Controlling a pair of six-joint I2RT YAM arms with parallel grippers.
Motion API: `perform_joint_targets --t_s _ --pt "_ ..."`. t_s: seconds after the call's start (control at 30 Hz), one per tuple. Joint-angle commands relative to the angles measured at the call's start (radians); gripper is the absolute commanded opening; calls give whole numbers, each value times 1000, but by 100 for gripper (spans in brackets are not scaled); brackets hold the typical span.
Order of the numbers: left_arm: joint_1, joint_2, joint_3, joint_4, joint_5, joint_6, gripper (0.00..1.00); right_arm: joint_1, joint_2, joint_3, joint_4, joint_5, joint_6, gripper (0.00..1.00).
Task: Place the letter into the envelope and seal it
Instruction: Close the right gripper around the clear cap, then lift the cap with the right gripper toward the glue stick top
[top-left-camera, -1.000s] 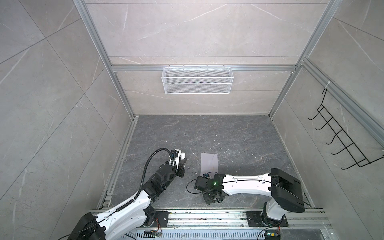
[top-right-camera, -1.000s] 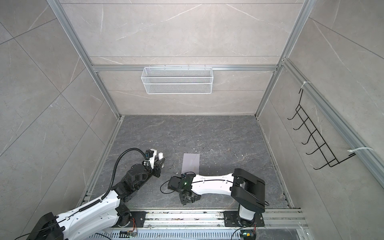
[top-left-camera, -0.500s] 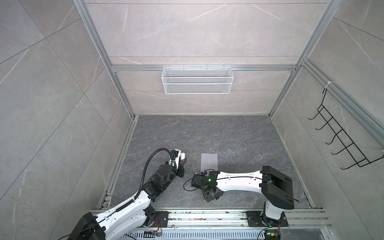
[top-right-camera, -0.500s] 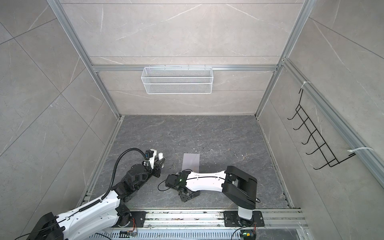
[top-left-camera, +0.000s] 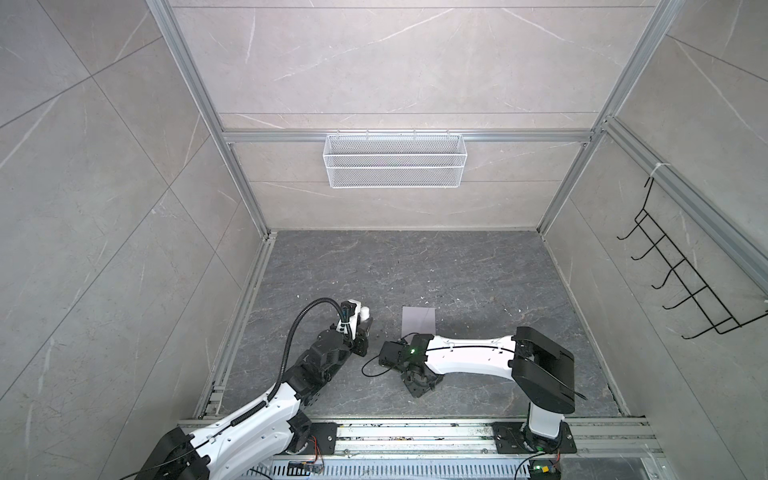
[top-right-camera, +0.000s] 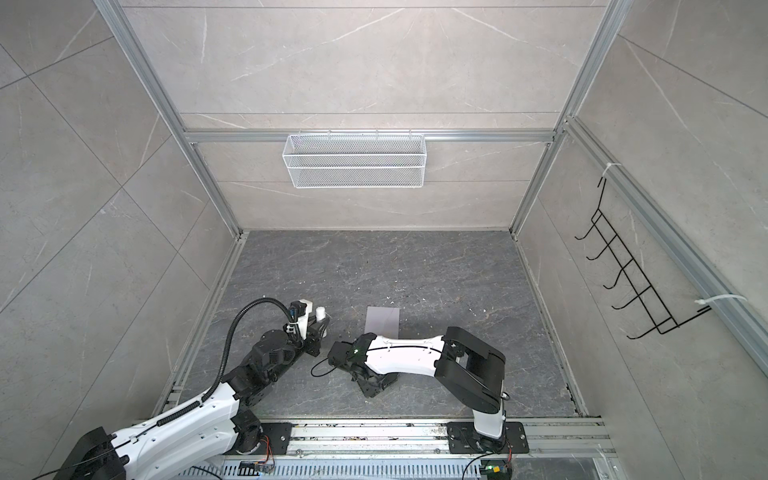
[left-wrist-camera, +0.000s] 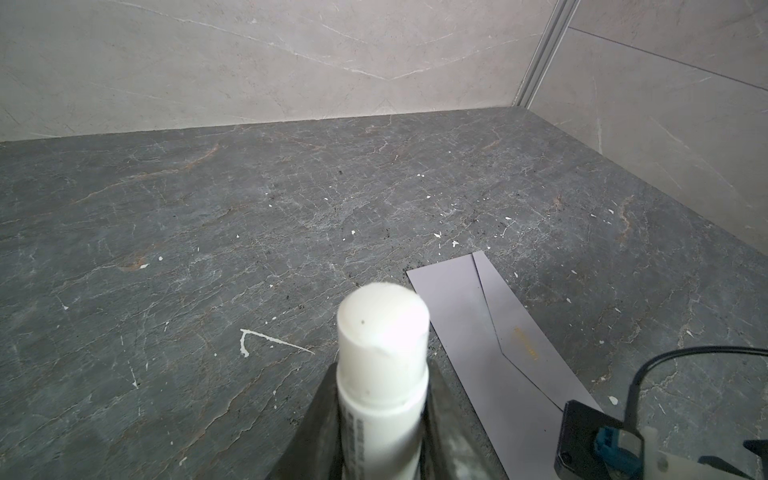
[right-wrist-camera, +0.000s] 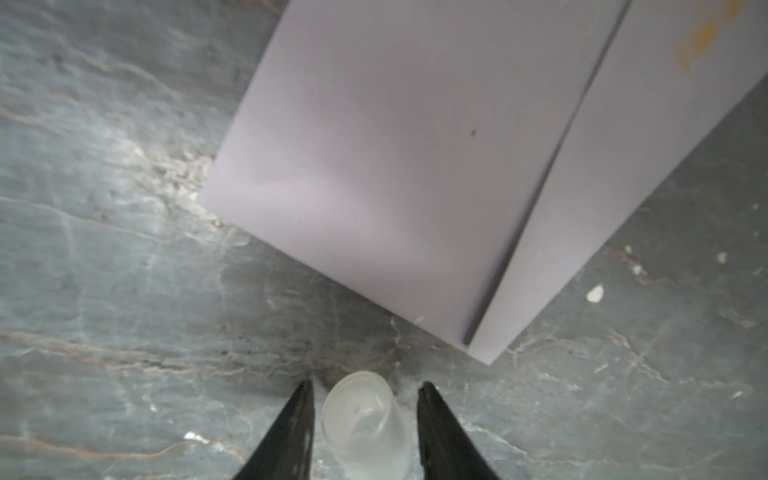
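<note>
The lavender-grey envelope (top-left-camera: 419, 320) (top-right-camera: 382, 320) lies flat on the dark floor, its pointed flap with the small orange mark folded down (left-wrist-camera: 498, 353) (right-wrist-camera: 415, 166). The letter is hidden. My left gripper (top-left-camera: 365, 322) (left-wrist-camera: 382, 368) is shut on a white glue stick (left-wrist-camera: 382, 332) (top-right-camera: 320, 311), held off the floor to the left of the envelope. My right gripper (top-left-camera: 417, 384) (right-wrist-camera: 366, 383) points down at the floor just beyond the envelope's near end. It straddles a translucent cap (right-wrist-camera: 365, 424) lying there, with a gap on each side.
Small white specks and a dried white streak (left-wrist-camera: 270, 338) mark the floor. A white wire basket (top-left-camera: 395, 160) hangs on the back wall and a black hook rack (top-left-camera: 685, 282) on the right wall. Metal rails (top-left-camera: 415, 432) run along the front edge.
My right arm has swung a little to the left, and its jaws have narrowed around the cap. The left arm with the glue stick has stayed still.
</note>
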Motion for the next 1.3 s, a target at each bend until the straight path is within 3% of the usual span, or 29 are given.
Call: perform_joint_targets --t_s 0.0,0.47,0.7,0.87,1.1,1.27 --pt "6 -20 -1 40 -7 -9 0 -9 23 38 -58 17 -73 41" --pt "6 -32 -7 33 -9 -12 0 -29 78 78 -125 25 -126 41" --pt "6 -31 -10 37 -8 -11 0 -32 78 70 -119 19 -121 28" --pt "6 -31 -10 43 4 -9 0 -42 67 65 -114 28 -105 27" --pt "6 -17 -10 90 84 18 0 -119 -106 27 -82 52 -66 27" --pt "6 19 -3 189 270 66 0 -211 -323 29 -41 85 -60 27"
